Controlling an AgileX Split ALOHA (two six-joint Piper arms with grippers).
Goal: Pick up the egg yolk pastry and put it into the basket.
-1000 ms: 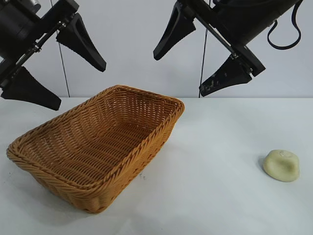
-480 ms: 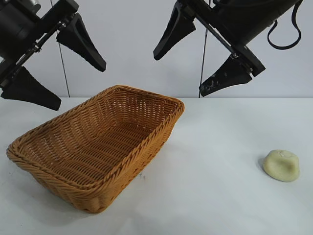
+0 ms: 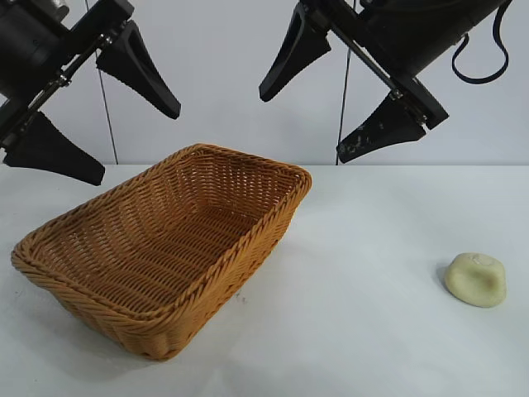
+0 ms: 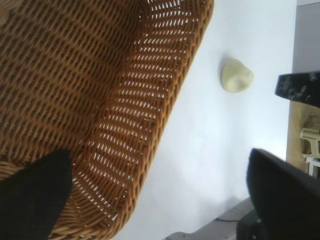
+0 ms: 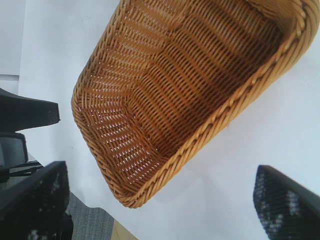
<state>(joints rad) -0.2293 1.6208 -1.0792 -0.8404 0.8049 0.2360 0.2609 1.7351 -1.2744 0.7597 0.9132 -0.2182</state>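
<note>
Exterior view: a golden-brown woven basket (image 3: 165, 248) sits on the white table (image 3: 355, 331) left of centre, its long axis running diagonally from the near left corner toward the far centre, one short end pointing at the back wall (image 3: 223, 74). The basket holds nothing. The egg yolk pastry (image 3: 474, 279), a pale cream-yellow dome with a slightly dented top, rests on the table near the right edge of the scene, well apart from the basket; being roughly round, it shows no clear long axis, and its domed side faces up.

Above the basket's left end hangs the left gripper (image 3: 103, 136), its two black fingers spread wide and grasping nothing. The right gripper (image 3: 302, 124) hovers high over the table between basket and pastry, angled down, its jaws likewise wide apart and empty.

From the left wrist, the basket's (image 4: 125, 125) woven inside fills about the left half of the scene, with the pastry (image 4: 236, 75) lying on bare table beyond it. From the right wrist, the basket's (image 5: 190, 95) empty woven floor is seen from above.
</note>
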